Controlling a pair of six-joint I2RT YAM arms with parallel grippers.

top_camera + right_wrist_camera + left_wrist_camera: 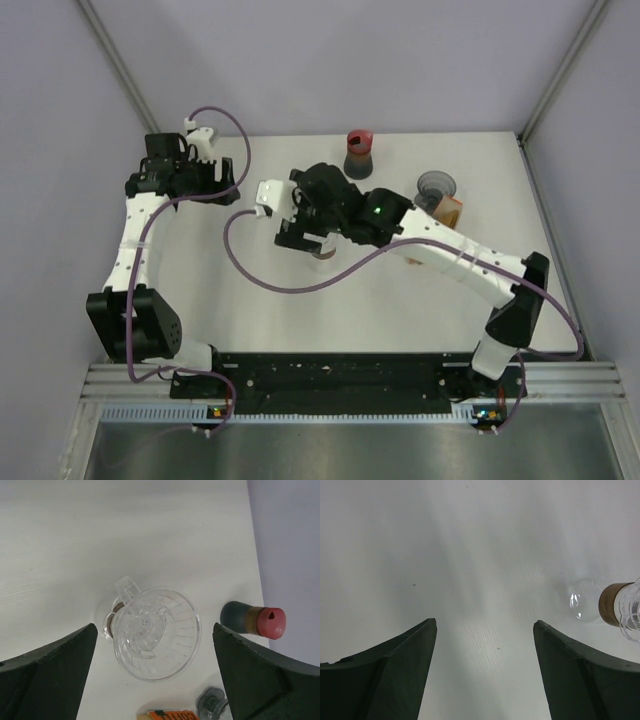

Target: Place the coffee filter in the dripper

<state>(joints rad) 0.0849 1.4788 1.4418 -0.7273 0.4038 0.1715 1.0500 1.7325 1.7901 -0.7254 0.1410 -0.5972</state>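
A clear ribbed dripper (155, 630) sits on a glass carafe with a brown collar and looks empty. My right gripper (154, 625) hangs open directly above it, its jaws wide on either side and holding nothing. From the top, the right gripper (305, 232) hides most of the dripper (322, 252). An orange box marked COFFEE (172, 714) lies near the dripper; it also shows from the top (451, 209). No loose filter shows. My left gripper (190, 168) is open and empty at the far left; its wrist view (485, 622) catches the carafe (612, 604) at the right edge.
A dark bottle with a red cap (358, 152) stands at the back, also seen in the right wrist view (252, 620). A grey translucent cup (435, 186) stands by the box. Purple cables trail from both wrists. Walls enclose the table.
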